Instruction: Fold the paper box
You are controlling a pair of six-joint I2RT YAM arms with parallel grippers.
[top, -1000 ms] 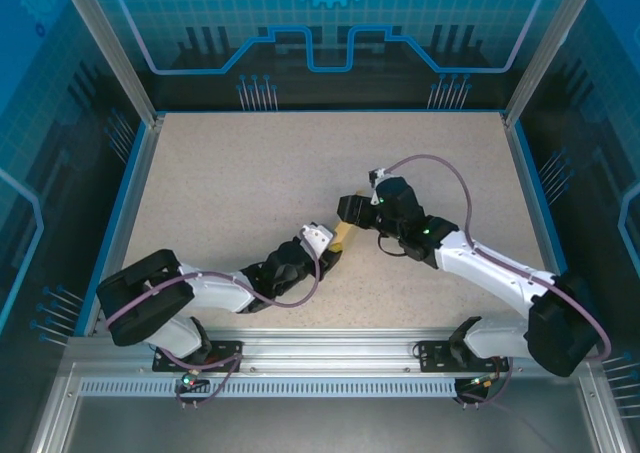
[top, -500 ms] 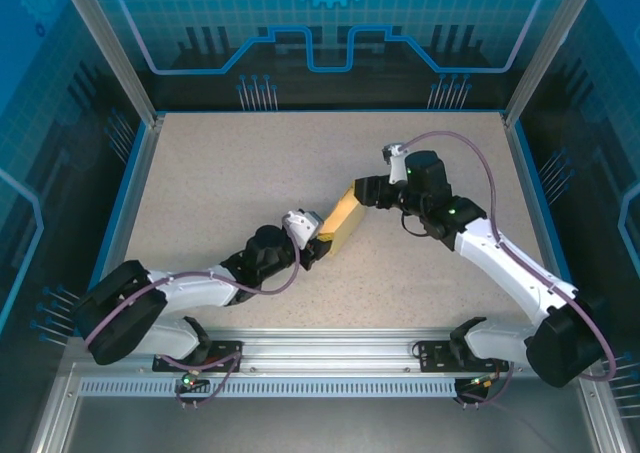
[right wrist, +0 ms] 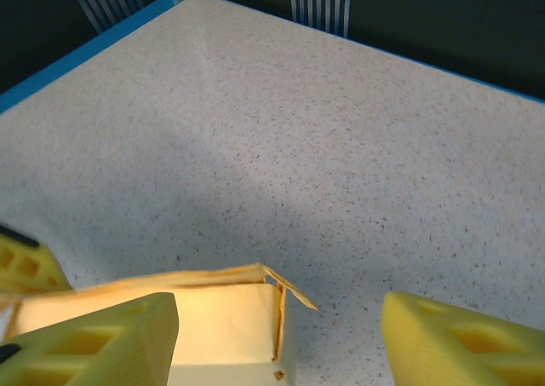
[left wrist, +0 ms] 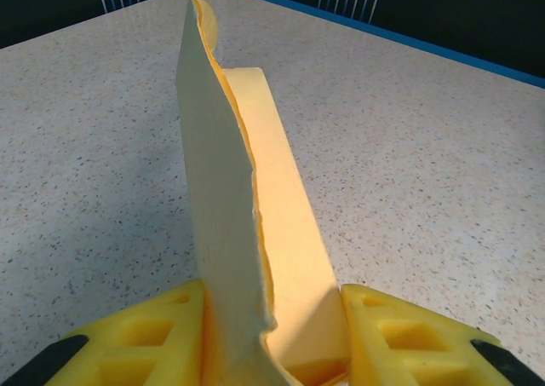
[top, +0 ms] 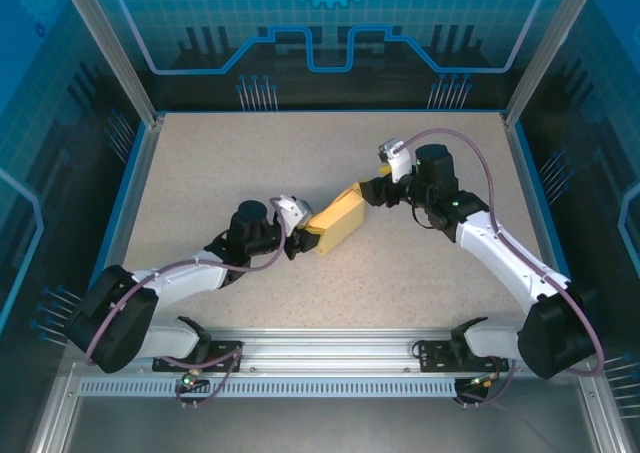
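Stretching in from either side of one speckled table [top: 220, 163], the left arm [top: 180, 278] and the right arm [top: 500, 248] met at a single paper box [top: 338, 220] just right of the table's centre. The left gripper [top: 297, 235] was clamped on the box's near-left end, and its wrist camera showed the two yellow fingers [left wrist: 153, 335] pressed against both sides of the card. A second earlier the pair had been bunched closer to the front rail with the box almost hidden between them. Since then the left gripper had swung out to the left, the right gripper [top: 372, 193] had pulled back towards the far right, and the box lay in full view between them.

The box was pale yellow, long and narrow, with one loose flap [left wrist: 217, 190] standing up along its side, its edge wavy. Thin card edges splayed out at the far corner [right wrist: 285, 288]. The right gripper stood with jaws apart, one finger [right wrist: 94, 343] beside the box's end and the other [right wrist: 464, 343] well clear of it, gripping nothing.
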